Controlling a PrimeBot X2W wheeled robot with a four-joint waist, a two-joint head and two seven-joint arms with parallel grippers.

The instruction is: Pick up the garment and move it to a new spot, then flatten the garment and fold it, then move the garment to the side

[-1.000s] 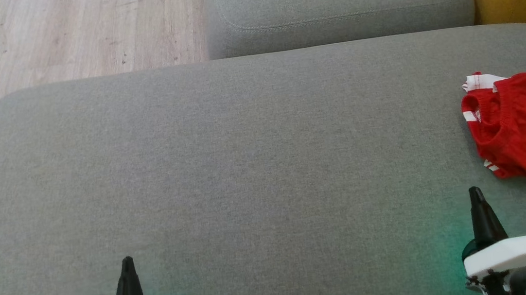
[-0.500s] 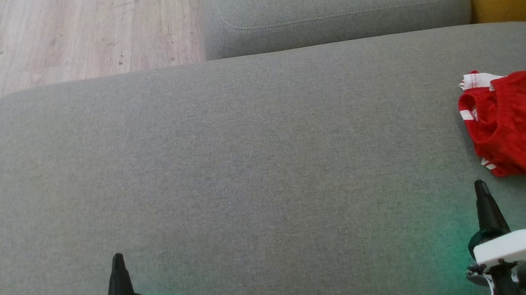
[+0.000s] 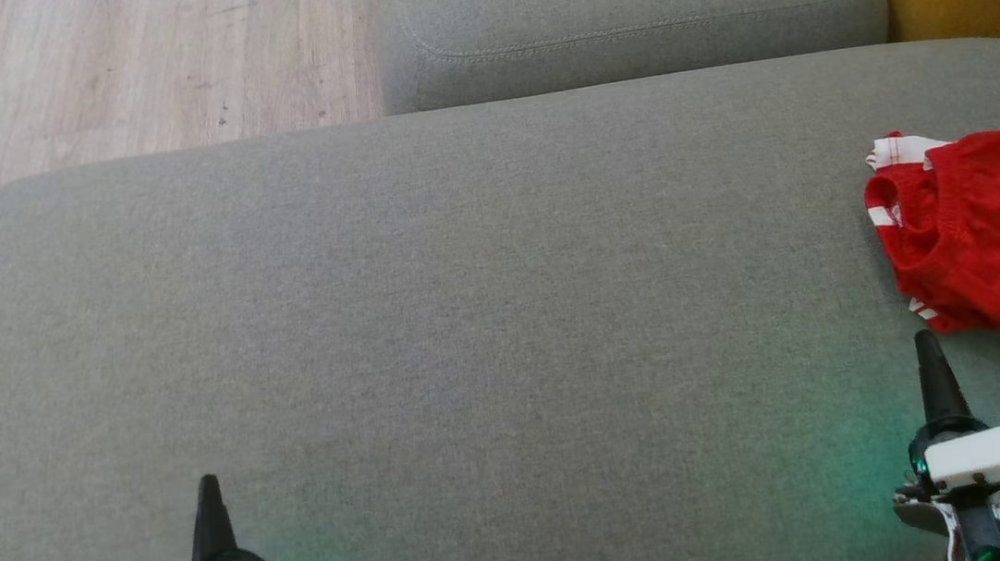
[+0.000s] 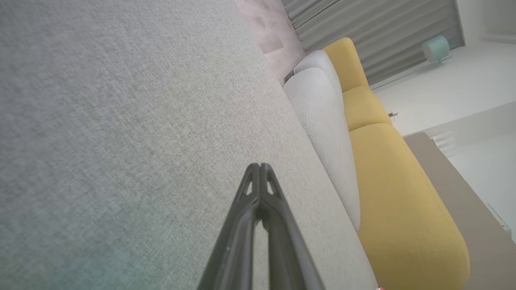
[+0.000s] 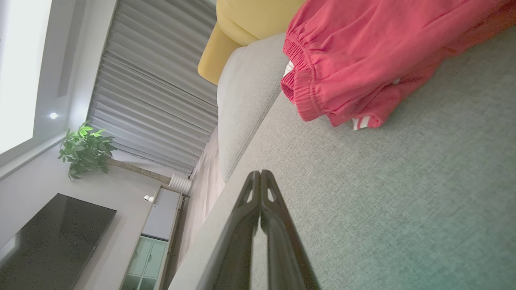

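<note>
A crumpled red garment [image 3: 989, 243] with white stripes lies bunched at the far right of the wide grey cushion [image 3: 465, 303], its elastic waistband showing in the right wrist view [image 5: 363, 52]. The right gripper [image 3: 927, 345] hovers just short of the cloth's near edge with its dark fingers pressed together, holding nothing. The left gripper [image 3: 207, 491] hangs well apart over the bare grey fabric, its fingers likewise closed tip to tip [image 4: 260, 166] and empty.
</note>
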